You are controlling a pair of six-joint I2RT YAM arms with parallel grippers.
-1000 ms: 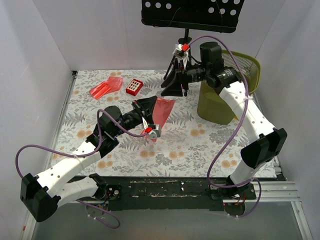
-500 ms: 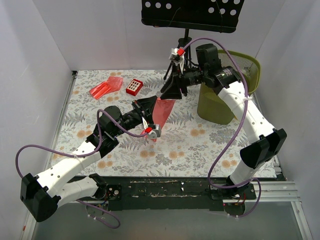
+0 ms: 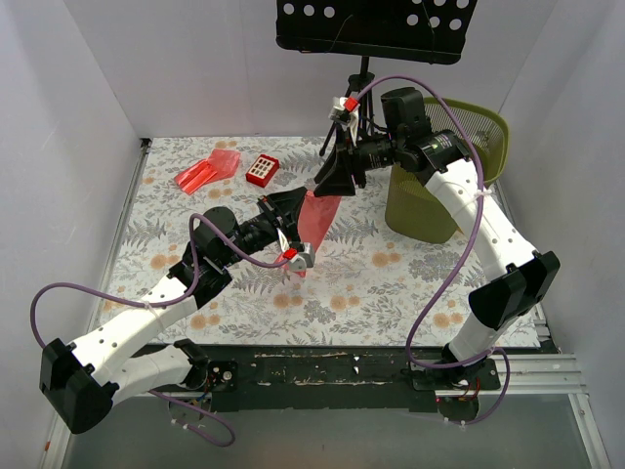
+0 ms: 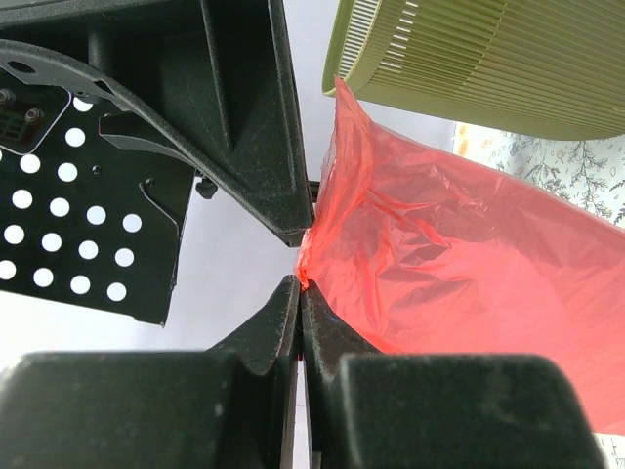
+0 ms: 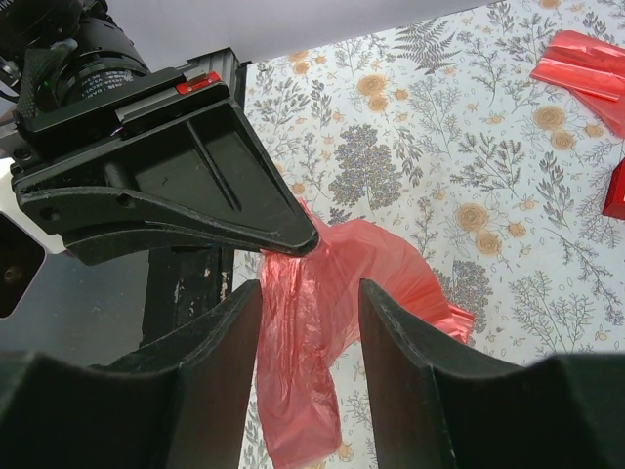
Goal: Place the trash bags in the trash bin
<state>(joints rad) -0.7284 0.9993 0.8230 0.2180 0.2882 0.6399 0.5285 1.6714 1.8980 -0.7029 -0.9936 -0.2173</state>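
Note:
One red trash bag (image 3: pixel 318 217) hangs over the middle of the table, pinched at its top edge by my left gripper (image 3: pixel 301 200). In the left wrist view the left gripper (image 4: pixel 301 281) is shut on the bag (image 4: pixel 459 283). My right gripper (image 3: pixel 330 184) is at the bag's top. In the right wrist view the right gripper (image 5: pixel 310 288) is open, with the wrinkled bag (image 5: pixel 312 381) hanging between its fingers and the left gripper's finger (image 5: pixel 195 186) just above. A second trash bag (image 3: pixel 207 171) lies flat at the back left. The olive trash bin (image 3: pixel 459 147) stands at the back right.
A small red box with white buttons (image 3: pixel 262 169) lies next to the flat bag. A black perforated plate on a stand (image 3: pixel 376 24) rises at the back centre, just behind the right gripper. White walls close in the floral table (image 3: pixel 371 283).
The right gripper has dipped slightly at the top of the held bag, and its jaws have narrowed a little. The left arm has held still.

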